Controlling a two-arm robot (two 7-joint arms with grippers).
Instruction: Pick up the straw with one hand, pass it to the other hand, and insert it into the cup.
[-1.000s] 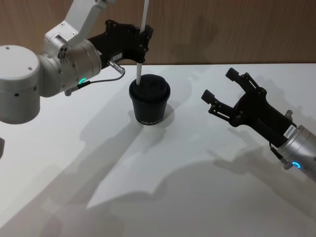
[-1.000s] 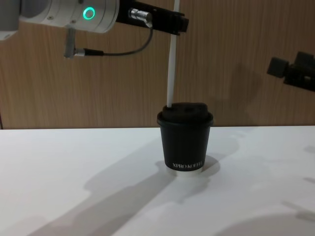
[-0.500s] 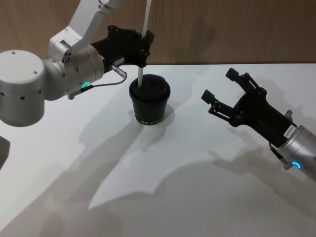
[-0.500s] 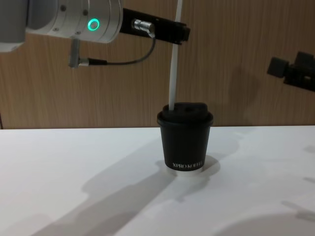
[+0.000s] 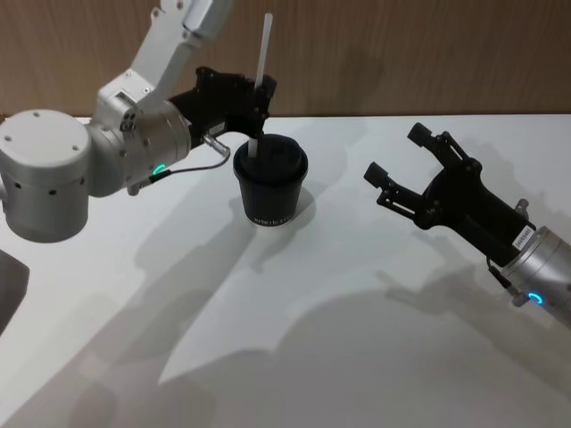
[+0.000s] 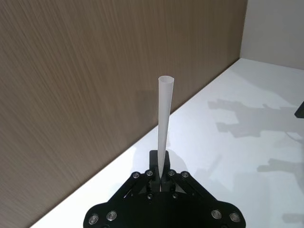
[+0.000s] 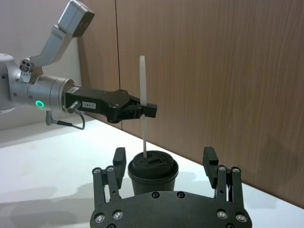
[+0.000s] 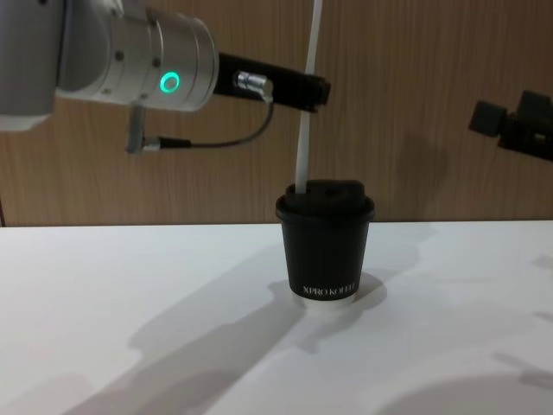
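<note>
Here, straw (image 5: 260,80) near upright in cup (image 5: 270,187) lid, left hand (image 5: 256,96) pinching it, right hand (image 5: 401,169) spread.

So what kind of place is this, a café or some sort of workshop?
Probably a robot test room, not a café. A bare white table stands against a plain wood-panelled wall, and on it is just one black lidded cup, into which the left gripper is lowering a white straw.

Head: high up, angled down over the desk (image 5: 357,357).
Chest: low, level, near the cup (image 8: 325,246).
Right wrist: faces that same cup.
Left wrist: along the straw (image 6: 164,123).
</note>
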